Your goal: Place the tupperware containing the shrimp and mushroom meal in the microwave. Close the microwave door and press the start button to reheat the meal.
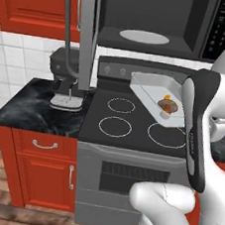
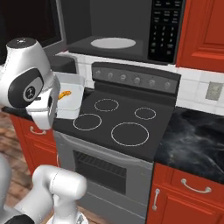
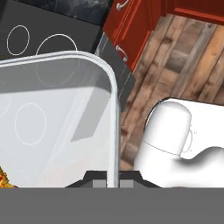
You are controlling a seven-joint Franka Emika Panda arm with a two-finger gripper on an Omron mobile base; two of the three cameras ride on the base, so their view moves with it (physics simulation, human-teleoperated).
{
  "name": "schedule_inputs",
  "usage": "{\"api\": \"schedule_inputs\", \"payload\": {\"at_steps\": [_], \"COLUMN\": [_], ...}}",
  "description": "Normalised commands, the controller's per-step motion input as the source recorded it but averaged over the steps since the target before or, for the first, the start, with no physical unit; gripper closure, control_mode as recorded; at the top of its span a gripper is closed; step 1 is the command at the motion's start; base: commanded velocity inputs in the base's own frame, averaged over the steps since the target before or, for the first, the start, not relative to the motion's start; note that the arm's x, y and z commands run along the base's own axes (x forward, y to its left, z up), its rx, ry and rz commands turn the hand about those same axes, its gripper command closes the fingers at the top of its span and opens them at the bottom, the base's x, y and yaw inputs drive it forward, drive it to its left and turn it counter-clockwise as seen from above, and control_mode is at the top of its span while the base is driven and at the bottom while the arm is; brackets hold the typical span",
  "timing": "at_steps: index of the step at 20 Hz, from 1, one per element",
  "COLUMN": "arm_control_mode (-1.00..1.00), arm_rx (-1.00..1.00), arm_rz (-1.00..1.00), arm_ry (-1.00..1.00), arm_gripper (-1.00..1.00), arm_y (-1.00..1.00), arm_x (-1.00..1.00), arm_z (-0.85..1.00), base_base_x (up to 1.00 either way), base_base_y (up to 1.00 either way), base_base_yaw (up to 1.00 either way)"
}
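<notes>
The tupperware [image 1: 152,89] hangs tilted in the air over the stove, below the open microwave [image 1: 146,16]. My gripper [image 3: 113,183] is shut on its rim, with the thin wall running up between the two fingertips [image 3: 98,184]. The shrimp and mushroom meal [image 1: 166,105] lies in the low end of the tupperware [image 2: 72,98] and shows as orange bits [image 2: 64,93] from the right. The microwave door [image 1: 87,31] is swung fully open to the left, its bar handle [image 1: 69,29] facing out. A white turntable [image 2: 113,43] lies inside. In the left base view my forearm hides the gripper.
Below is a black stove top [image 1: 128,121] with ring burners and a grey oven front [image 1: 126,181]. A dark appliance [image 1: 66,81] stands on the black marble counter [image 1: 25,106] under the open door. The keypad [image 2: 164,28] is at the microwave's right. Red cabinets surround it.
</notes>
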Motion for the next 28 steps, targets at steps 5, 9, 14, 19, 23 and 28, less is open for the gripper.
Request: {"api": "schedule_inputs", "payload": {"at_steps": [5, 9, 14, 19, 23, 28], "arm_control_mode": [1.0, 1.0, 1.0, 1.0, 1.0, 1.0], "arm_rx": [0.0, 0.0, 0.0, 0.0, 0.0, 0.0], "arm_rz": [0.0, 0.0, 0.0, 0.0, 0.0, 0.0], "arm_ry": [0.0, 0.0, 0.0, 0.0, 0.0, 0.0], "arm_gripper": [1.0, 1.0, 1.0, 1.0, 1.0, 1.0], "arm_y": [0.0, 0.0, 0.0, 0.0, 0.0, 0.0], "arm_x": [0.0, 0.0, 0.0, 0.0, 0.0, 0.0], "arm_z": [0.0, 0.0, 0.0, 0.0, 0.0, 0.0], "base_base_x": [0.46, 0.39, 0.32, 0.32, 0.39, 0.35], "base_base_y": [-0.21, -0.21, -0.21, -0.16, -0.09, -0.07], "base_base_yaw": [0.1, 0.09, 0.08, 0.07, 0.06, 0.05]}}
